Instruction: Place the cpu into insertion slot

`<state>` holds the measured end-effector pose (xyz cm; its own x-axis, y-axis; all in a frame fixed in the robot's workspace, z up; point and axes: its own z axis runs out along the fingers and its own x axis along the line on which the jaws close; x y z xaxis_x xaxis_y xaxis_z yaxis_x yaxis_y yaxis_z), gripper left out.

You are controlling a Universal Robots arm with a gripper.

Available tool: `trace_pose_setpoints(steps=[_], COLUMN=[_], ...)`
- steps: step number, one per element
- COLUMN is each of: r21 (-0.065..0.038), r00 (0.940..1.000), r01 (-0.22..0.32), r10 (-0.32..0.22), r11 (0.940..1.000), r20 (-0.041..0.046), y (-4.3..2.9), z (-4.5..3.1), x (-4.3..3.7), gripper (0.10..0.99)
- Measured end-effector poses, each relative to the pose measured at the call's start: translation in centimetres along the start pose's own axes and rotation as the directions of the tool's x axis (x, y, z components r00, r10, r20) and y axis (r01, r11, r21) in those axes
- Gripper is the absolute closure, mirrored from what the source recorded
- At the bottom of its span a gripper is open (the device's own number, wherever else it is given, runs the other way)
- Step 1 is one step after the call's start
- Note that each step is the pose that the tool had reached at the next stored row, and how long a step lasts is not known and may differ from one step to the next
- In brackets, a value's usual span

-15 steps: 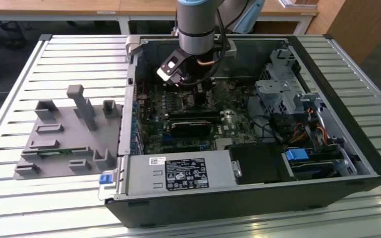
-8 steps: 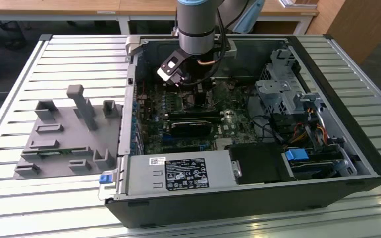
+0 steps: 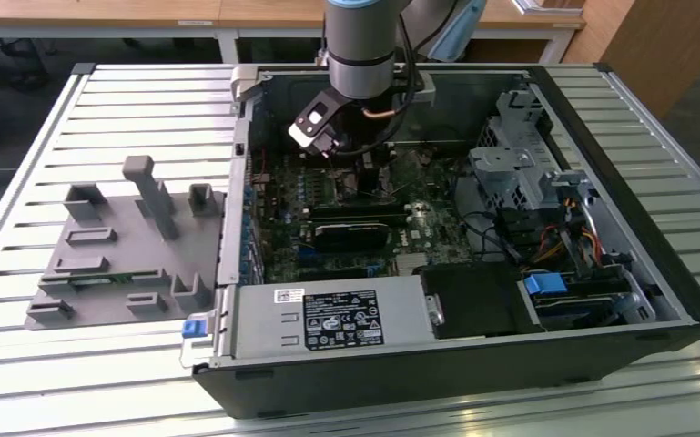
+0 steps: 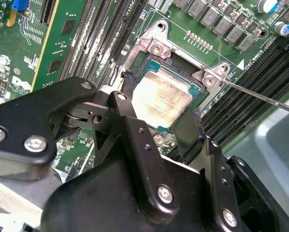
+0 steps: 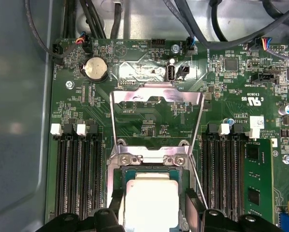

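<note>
Slatted silver metal table (image 3: pixel 106 91) carries an open black computer case (image 3: pixel 447 382), w/ a grey plastic parts fixture (image 3: pixel 106 246) on the exterior view's left, well apart from the work. From my seat I see the grey robot arm (image 3: pixel 362 45) reaching down into the far part of the case, over the green motherboard (image 5: pixel 86 121).

The black two-finger gripper (image 4: pixel 160 100) is wide open. Its fingers (image 4: pixel 197 130) are open on either side of the small flat square silvery-grey cpu (image 4: pixel 164 94), so I read it as having let go of the chip. Both wrist views put the cpu (image 5: pixel 151 203) inside the square metal-framed insertion slot (image 5: pixel 149 159), edges approx. parallel to the frame. Can't tell if it's fully seated or a touch above the contacts.

Progress, my judgement: carry and line-up are done and the chip is at the slot. Also done: letting go. The silver retention plate (image 5: pixel 156 96) lies flipped open on the right side of the slot. The thin steel lever (image 4: pixel 260 96) sticks out beside it, so the slot isn't clamped shut.
</note>
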<state>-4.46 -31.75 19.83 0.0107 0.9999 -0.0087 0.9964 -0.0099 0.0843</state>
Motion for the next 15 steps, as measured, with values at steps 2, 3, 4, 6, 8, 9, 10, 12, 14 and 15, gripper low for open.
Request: trace_pose_setpoints(steps=[2,3,4,6,8,9,10,12,14,15], r21=[0.000,0.000,0.000,0.000,0.000,0.000,0.001,0.002,0.004,0.006], r00=[1.0000,1.0000,1.0000,1.0000,1.0000,1.0000,1.0000,1.0000,1.0000,1.0000], r01=[0.000,0.000,0.000,0.000,0.000,0.000,0.000,0.000,0.000,0.000], r10=[0.000,0.000,0.000,0.000,0.000,0.000,0.000,0.000,0.000,0.000], r11=[1.0000,1.0000,1.0000,1.0000,1.0000,1.0000,1.0000,1.0000,1.0000,1.0000], r20=[0.0000,0.0000,0.0000,0.0000,0.0001,-0.0001,0.0000,-0.0001,0.0000,0.0000], y=[0.01,0.02,0.02,0.04,0.06,0.07,0.08,0.12,0.18,0.23], z=[-0.12,-0.20,-0.29,-0.46,-0.64,-0.73,-0.80,-0.90,-0.96,-0.99], x=[0.00,0.00,0.00,0.00,-0.01,0.00,-0.01,0.00,0.00,0.00], gripper=[0.478,0.478,0.478,0.478,0.478,0.490,0.553,0.616,0.675,0.729])
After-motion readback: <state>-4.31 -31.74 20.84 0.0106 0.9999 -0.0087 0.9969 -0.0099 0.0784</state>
